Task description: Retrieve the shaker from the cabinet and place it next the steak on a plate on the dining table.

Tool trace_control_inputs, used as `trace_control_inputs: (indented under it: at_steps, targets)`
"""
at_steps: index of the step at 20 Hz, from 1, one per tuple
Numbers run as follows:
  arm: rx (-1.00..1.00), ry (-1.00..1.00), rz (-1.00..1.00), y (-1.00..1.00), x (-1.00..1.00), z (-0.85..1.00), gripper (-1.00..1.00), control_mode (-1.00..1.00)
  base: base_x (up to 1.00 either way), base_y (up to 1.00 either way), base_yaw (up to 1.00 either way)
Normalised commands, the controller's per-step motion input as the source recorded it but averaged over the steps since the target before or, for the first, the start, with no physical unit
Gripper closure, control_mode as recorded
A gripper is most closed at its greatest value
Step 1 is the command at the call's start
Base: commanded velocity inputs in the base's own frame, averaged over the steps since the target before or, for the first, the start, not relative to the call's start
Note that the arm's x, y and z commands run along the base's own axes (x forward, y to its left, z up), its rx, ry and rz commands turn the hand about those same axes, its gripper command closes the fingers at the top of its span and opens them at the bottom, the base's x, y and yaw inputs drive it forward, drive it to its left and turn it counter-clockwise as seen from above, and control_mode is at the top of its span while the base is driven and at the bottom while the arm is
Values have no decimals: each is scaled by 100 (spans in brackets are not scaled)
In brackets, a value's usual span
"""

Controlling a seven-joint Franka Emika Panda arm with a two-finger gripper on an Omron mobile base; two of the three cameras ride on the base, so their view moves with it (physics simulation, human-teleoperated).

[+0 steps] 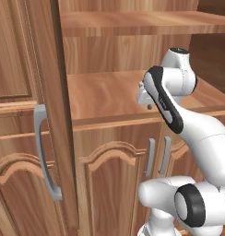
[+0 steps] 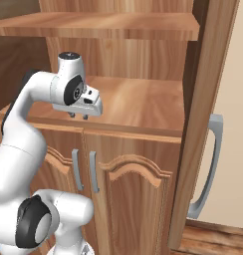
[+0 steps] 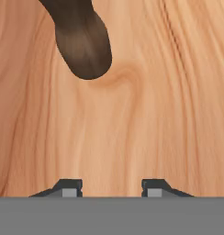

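Observation:
The cabinet (image 1: 103,90) stands open in front of me, its brown middle shelf (image 2: 138,102) with the shaker on it. My gripper (image 2: 78,116) hangs just above the front part of that shelf and points straight down. Its hand shows beside the forearm in the left base view (image 1: 149,106). In the hand view the gripper (image 3: 111,188) is open, with plain wood grain between the two dark tips. The dark shaker stands on the wood further ahead. The steak, plate and dining table are out of view.
The upper shelf (image 2: 108,22) hangs close above the hand. An open door with a grey handle (image 1: 44,154) juts out on the left, another (image 2: 207,169) on the right. Below the shelf are closed arched doors with bar handles (image 2: 83,172).

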Motion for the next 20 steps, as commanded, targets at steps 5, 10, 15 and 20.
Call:
trace_control_inputs:
  at_steps: [5, 10, 15, 20]
  targets:
    - [0, -3, 0, 0, -12, 0, -100, -100, 0, 0, 0]
    - [0, -11, 0, 0, -28, 2, -100, -100, 0, 0, 0]
    - [0, -20, 0, 0, -29, 11, -100, -100, 0, 0, 0]
    - [0, -25, 0, 0, -12, 19, -100, -100, 0, 0, 0]
